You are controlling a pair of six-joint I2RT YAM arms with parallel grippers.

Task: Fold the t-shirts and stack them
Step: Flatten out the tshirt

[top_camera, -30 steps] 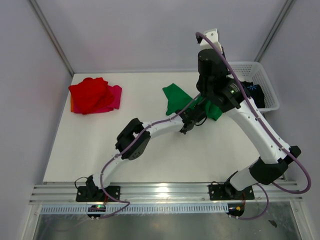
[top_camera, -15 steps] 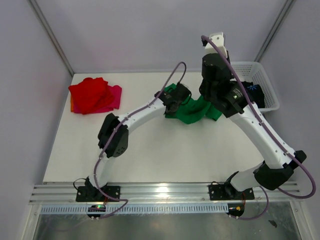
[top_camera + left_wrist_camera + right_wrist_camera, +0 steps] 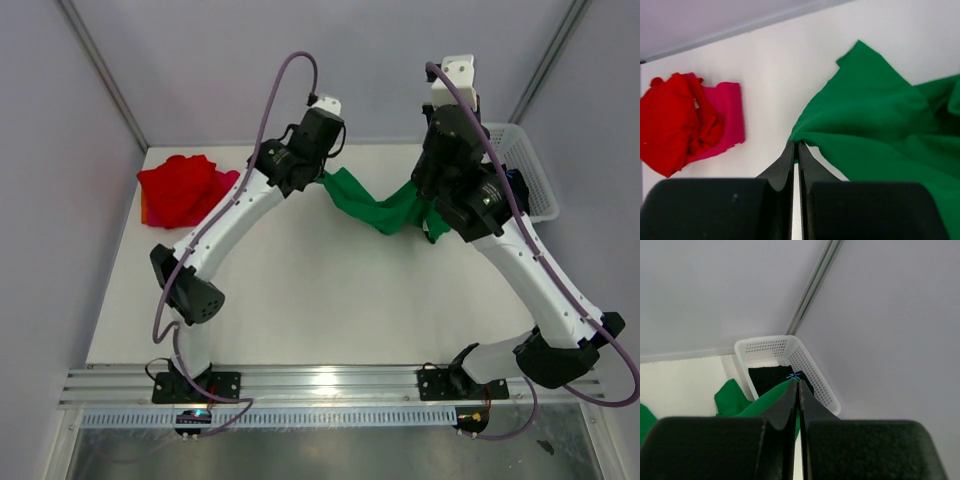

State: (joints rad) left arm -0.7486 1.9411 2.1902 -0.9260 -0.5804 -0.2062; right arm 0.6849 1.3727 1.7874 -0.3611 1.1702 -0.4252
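Over the white table (image 3: 300, 300), the green shirt (image 3: 375, 205) sags stretched between both arms at the far middle. Left gripper (image 3: 795, 146) is clamped on its left corner, and right gripper (image 3: 796, 382) is pinched tight on its right edge. Far right, the white basket (image 3: 770, 346) holds the black shirt (image 3: 767, 377). Far left, the red shirt (image 3: 180, 188) lies crumpled on the pink shirt (image 3: 230, 195).

White table (image 3: 300, 295). Lattice basket (image 3: 537, 172) sits on its far right corner. Well left of the basket, at the far left edge: crumpled red t-shirt (image 3: 178, 188) on top of a magenta-pink t-shirt (image 3: 229, 192), pink edge showing basket-side. Green t-shirt (image 3: 375, 210) just left of the basket; can't tell if it touches the tabletop.
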